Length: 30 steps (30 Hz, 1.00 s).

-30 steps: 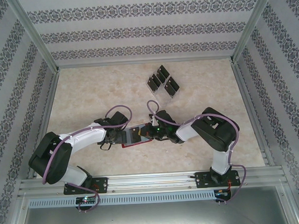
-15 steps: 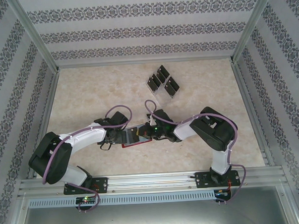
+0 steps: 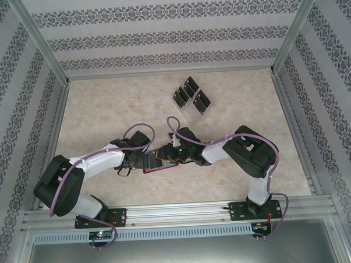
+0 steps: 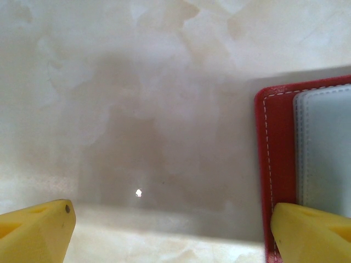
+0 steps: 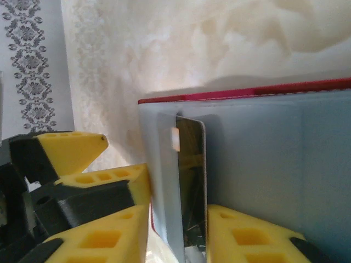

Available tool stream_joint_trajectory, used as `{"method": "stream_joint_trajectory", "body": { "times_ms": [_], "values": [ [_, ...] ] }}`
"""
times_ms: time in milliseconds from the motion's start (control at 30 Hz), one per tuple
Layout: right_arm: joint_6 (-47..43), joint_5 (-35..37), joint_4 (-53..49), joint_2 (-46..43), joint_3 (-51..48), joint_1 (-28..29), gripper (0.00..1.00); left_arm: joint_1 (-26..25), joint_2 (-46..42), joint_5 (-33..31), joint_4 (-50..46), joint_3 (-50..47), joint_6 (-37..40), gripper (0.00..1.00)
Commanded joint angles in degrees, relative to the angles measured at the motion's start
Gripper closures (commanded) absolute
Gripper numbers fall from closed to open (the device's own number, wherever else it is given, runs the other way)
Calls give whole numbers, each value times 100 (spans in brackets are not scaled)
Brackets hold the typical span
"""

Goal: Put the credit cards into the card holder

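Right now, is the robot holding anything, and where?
The left gripper is open and holds nothing. A black credit card, tucked partly into the card holder, has its near end between the right gripper's fingers; whether they grip it cannot be told.

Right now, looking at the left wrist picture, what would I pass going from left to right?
yellow fingertip → table → wallet, red border → grey lining

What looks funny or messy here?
One black card sticks partway out of a grey pocket in the open red wallet, between the fingers of the right pincer, not tucked in fully. Nothing looks spilled or broken.
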Motion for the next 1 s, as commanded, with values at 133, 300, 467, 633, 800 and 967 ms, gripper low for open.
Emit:
{"method": "stream_joint_trajectory", "body": {
  "times_ms": [133,300,467,633,800,967],
  "values": [
    [-454,291,-1171,-419,-44,23,47,-67,-180,-144,-266,15,-56,6],
    [-530,445,-1442,-625,-170,-146,41,-64,-291,-230,-427,123,-22,6],
    [-579,414,-1501,-747,-273,-330,41,-59,-452,-259,-602,305,31,6],
    [-784,440,-1816,-974,-136,-418,41,-63,-452,-190,-740,674,199,6],
    [-971,593,-2205,-1217,-122,-656,41,-76,-246,80,-548,972,186,6],
    [-1090,641,-2402,-1565,-185,-847,43,-228,147,326,-207,1234,72,6]
  ]
}}
